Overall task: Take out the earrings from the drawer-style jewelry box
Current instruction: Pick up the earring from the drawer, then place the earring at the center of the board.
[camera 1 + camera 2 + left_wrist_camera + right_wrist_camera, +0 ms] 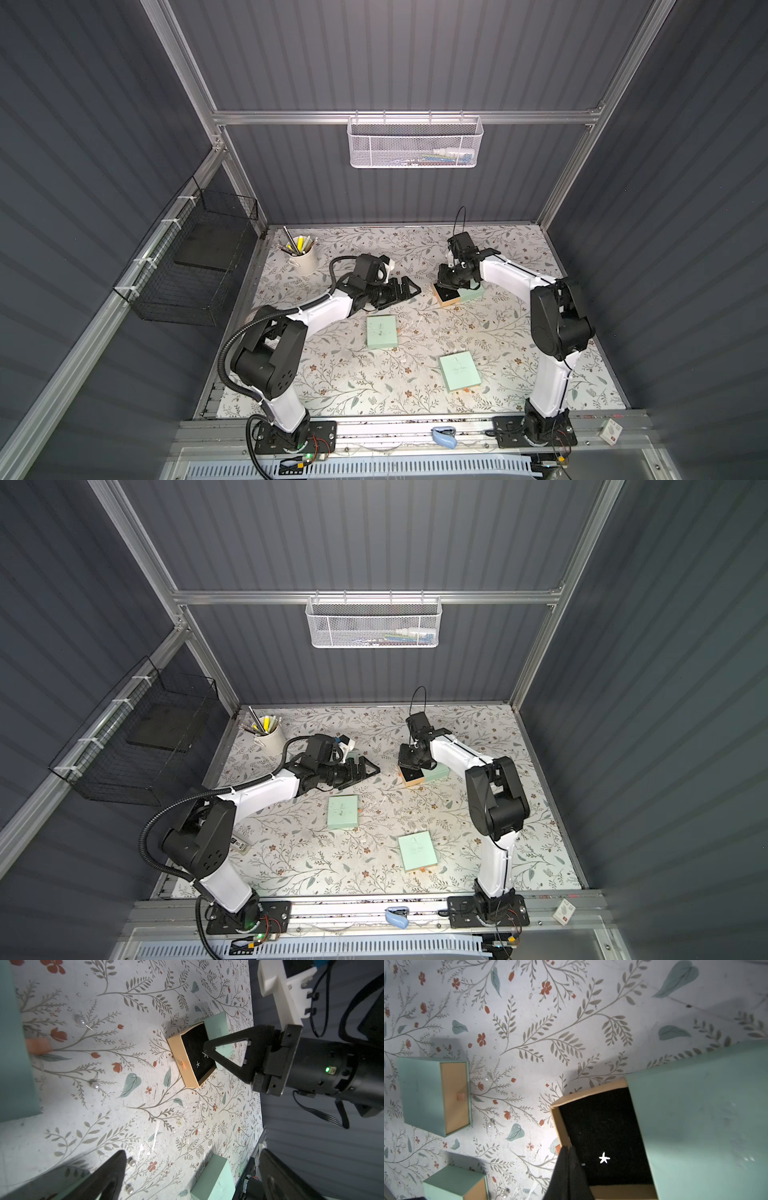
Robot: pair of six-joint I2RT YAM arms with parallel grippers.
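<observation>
We see the drawer (445, 297) standing out of its jewelry box (471, 293) at the rear of the surface (519, 332), on the right arm's side. An earring (604, 1157) lies in the drawer, and the right claw (568, 1150) reaches over the drawer near it. The left claw (411, 289) hangs left of the drawer, apart from it. A second box (382, 331) sits at centre with loose earrings (490, 1125) just beside it. A third box (459, 370) sits further forward, to its right. A pen cup (303, 259) stands rear left.

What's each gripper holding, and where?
Left gripper open, empty. Right gripper shut at a tiny white star-shaped earring; actual hold cannot be told.
</observation>
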